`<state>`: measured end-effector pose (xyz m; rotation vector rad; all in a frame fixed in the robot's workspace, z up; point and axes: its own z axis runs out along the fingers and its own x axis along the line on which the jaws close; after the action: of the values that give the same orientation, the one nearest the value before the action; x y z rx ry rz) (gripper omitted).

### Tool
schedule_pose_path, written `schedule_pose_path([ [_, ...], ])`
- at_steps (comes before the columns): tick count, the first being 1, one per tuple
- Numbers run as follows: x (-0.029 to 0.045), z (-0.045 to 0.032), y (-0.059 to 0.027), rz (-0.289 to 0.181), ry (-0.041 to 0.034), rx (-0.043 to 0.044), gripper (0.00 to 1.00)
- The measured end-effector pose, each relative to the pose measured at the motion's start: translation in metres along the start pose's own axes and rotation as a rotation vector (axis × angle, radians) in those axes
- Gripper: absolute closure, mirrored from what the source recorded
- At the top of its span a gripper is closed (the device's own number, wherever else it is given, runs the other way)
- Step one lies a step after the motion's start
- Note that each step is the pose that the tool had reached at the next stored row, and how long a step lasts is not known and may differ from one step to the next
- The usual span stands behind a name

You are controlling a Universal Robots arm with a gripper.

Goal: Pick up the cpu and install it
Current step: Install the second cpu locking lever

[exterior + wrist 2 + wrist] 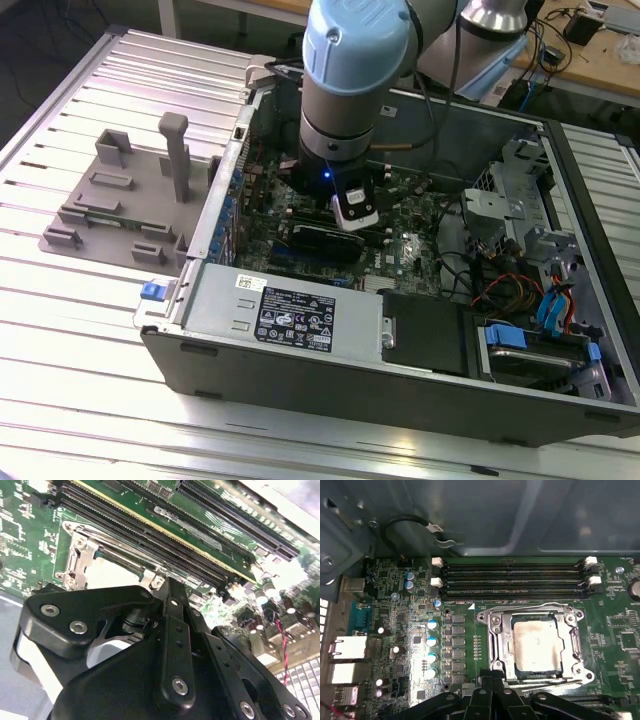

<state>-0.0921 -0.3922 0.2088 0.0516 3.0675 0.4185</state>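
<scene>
The arm reaches down into the open computer case point(420, 370), with its gripper point(355, 212) low over the motherboard point(400, 645). In the first wrist view the cpu point(537, 646) — a pale, silvery square plate — lies flat inside the metal socket frame point(495, 645), just ahead of the gripper's point(492, 682) fingertips and apart from them. The chip looks level and squared to the frame, so I judge the placing itself as done. Nothing sits between the fingers point(485, 680); they are drawn close together, almost meeting at the tips, and they carry no load. The second wrist view shows the same: the dark linkage of the gripper point(169, 587) comes to a narrow point right at the near edge of the socket, with the bright plate beyond it.

The frame's retaining bar point(530, 606) runs along the far side of the socket, next to the memory slots point(515, 580). Whether the socket is latched over the chip I cannot tell — the plate's top is open to view, which suggests that clamping may remain. To the exterior view's left, outside the case, the grey fixture point(120, 205) with its upright post stands on the ribbed table point(80, 340), well away from the gripper.
</scene>
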Motion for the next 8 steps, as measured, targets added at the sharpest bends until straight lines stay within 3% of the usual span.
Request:
schedule_pose_path([
  [1,-0.0002,-0.0048,0.0014,0.001,-0.0005,0.0183,0.89],
  [3,-0.0007,-0.0078,0.0022,0.005,0.0038,0.0751,0.89],
  [4,-0.0017,-0.0077,0.0022,0.005,0.0038,0.0855,0.89],
  [5,-0.0032,-0.0076,0.0023,0.006,0.0037,0.0897,0.89],
  [8,-0.0197,-0.0067,0.0027,0.012,0.0047,0.0986,0.89],
])
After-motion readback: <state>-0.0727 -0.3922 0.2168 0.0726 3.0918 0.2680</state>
